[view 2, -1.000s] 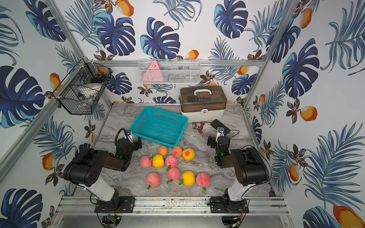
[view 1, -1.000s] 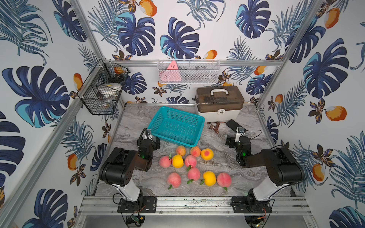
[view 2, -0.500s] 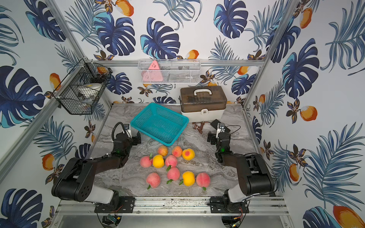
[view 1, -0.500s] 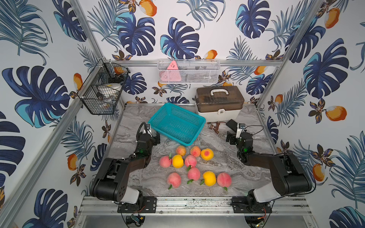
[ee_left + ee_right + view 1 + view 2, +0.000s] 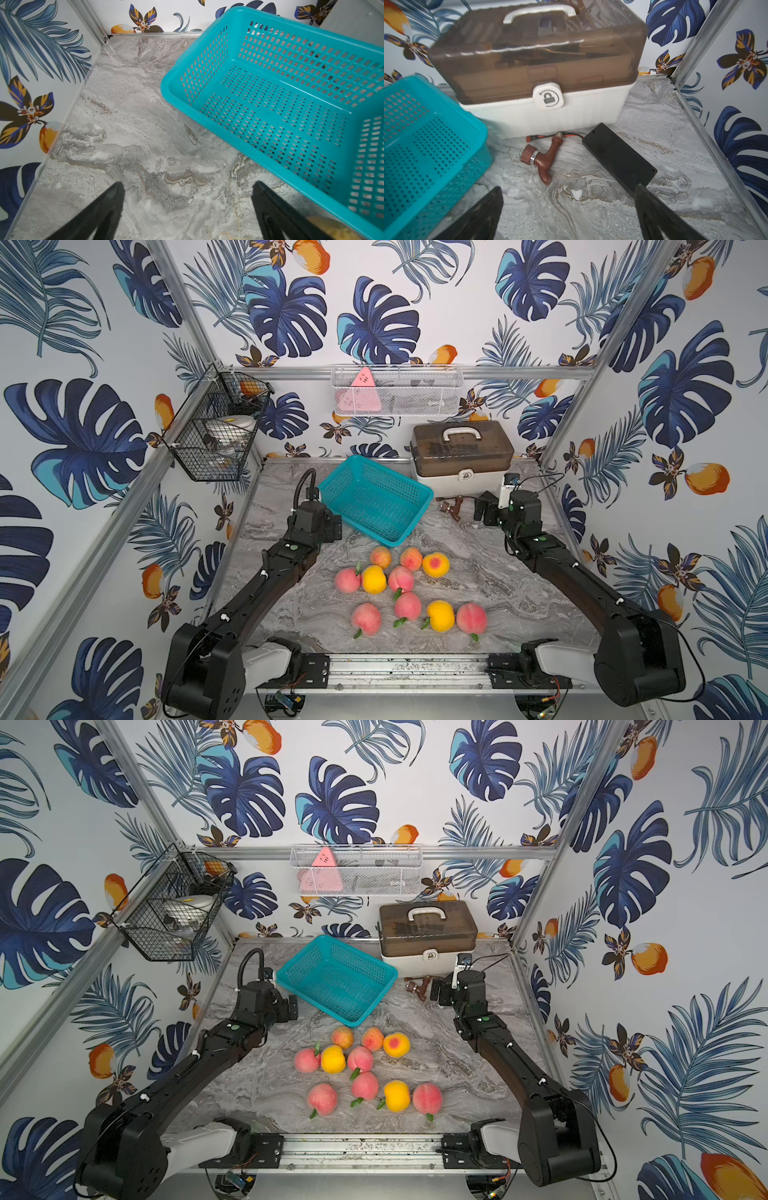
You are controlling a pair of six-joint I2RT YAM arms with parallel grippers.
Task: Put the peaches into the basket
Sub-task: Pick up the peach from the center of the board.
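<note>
Currently both my grippers stand wide open, holding nothing. My left gripper (image 5: 188, 185) hovers just beside the teal basket (image 5: 376, 499), and my right gripper (image 5: 568, 188) is near a black box (image 5: 618, 158). All 10 peaches (image 5: 401, 578) lie at lower centre in both top views, below the basket and apart from both grippers. My fingers are visible there.

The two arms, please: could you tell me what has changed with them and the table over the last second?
Both arms stretched forward from a folded pose, carrying the left gripper beside the basket and the right gripper toward the storage box. Both stayed open and empty. The basket appears slightly turned; all ten peaches stayed put on the table.
</note>
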